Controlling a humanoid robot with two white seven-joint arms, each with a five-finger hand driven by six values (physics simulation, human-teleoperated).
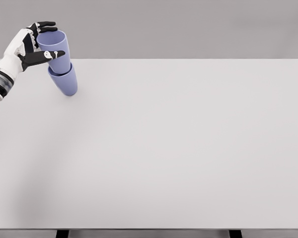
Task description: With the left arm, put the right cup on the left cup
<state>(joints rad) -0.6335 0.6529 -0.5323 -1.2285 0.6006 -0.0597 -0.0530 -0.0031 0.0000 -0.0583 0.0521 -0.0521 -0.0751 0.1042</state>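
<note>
Two lilac-blue cups are nested at the far left of the table. The lower cup rests on the tabletop, upright. The upper cup sits inside it. My left hand comes in from the left edge, its black fingers wrapped around the upper cup just under its rim. The right arm does not show.
The white table fills most of the view, with its back edge just behind the cups and its front edge near the bottom. A plain grey wall stands behind.
</note>
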